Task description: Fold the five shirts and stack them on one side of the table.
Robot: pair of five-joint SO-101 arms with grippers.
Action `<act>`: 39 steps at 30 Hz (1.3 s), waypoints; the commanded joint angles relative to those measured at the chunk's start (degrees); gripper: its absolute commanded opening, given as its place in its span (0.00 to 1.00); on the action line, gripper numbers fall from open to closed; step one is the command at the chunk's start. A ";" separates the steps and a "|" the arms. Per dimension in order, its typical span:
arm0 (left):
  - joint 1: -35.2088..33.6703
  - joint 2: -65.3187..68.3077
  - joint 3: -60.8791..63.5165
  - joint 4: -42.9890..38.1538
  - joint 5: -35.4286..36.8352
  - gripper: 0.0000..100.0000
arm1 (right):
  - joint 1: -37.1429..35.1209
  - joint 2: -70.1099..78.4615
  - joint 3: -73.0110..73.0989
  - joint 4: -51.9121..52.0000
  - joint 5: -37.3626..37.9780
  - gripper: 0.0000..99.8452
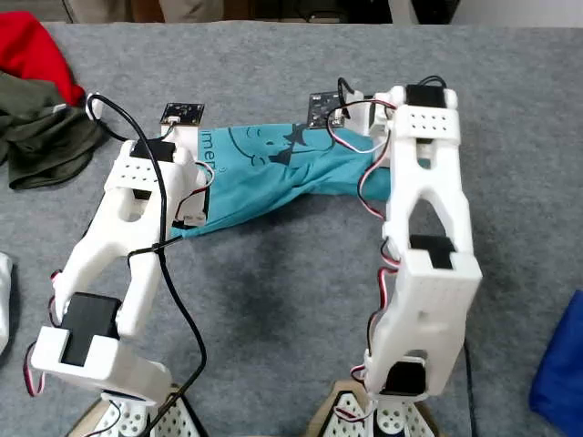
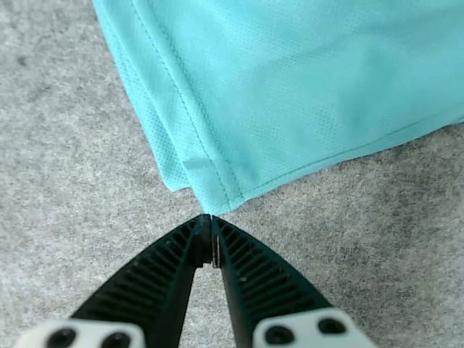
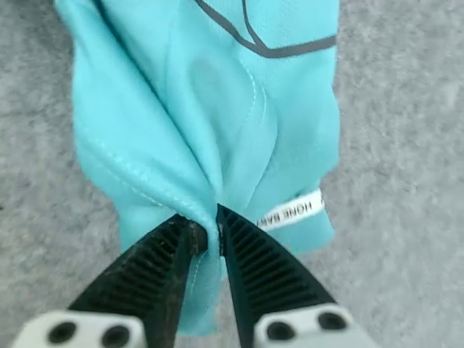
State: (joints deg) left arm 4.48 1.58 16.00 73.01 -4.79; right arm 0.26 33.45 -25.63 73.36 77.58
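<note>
A teal shirt (image 1: 273, 173) with a dark print lies stretched across the grey table between the two arms. My left gripper (image 2: 210, 233) is shut at the shirt's hemmed corner (image 2: 206, 203), pinching just its tip; in the high view it sits at the shirt's near-left end (image 1: 189, 217). My right gripper (image 3: 208, 230) is shut on a bunched fold of the teal shirt (image 3: 217, 109), next to its white label (image 3: 293, 210). From above, the right gripper (image 1: 383, 150) holds the shirt's right end, partly hidden under the arm.
A red shirt (image 1: 32, 50) and a dark green shirt (image 1: 41, 132) lie piled at the far left. A white cloth (image 1: 5, 300) shows at the left edge and a blue shirt (image 1: 560, 369) at the near right edge. Grey table (image 1: 282, 291) lies between the arm bases.
</note>
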 commanded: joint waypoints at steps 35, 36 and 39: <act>-0.70 -0.40 -2.20 1.23 -0.26 0.02 | -0.22 2.77 -34.33 29.01 -20.40 0.00; -1.23 -0.40 -2.20 0.70 -0.09 0.02 | 0.22 2.77 -32.92 29.10 -20.57 0.00; -2.73 -0.22 -2.11 -2.37 0.00 0.02 | 1.36 1.36 -24.31 29.01 -20.13 0.00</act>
State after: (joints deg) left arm 3.25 1.58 16.00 72.75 -4.97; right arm 0.09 37.58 -55.43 101.23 57.89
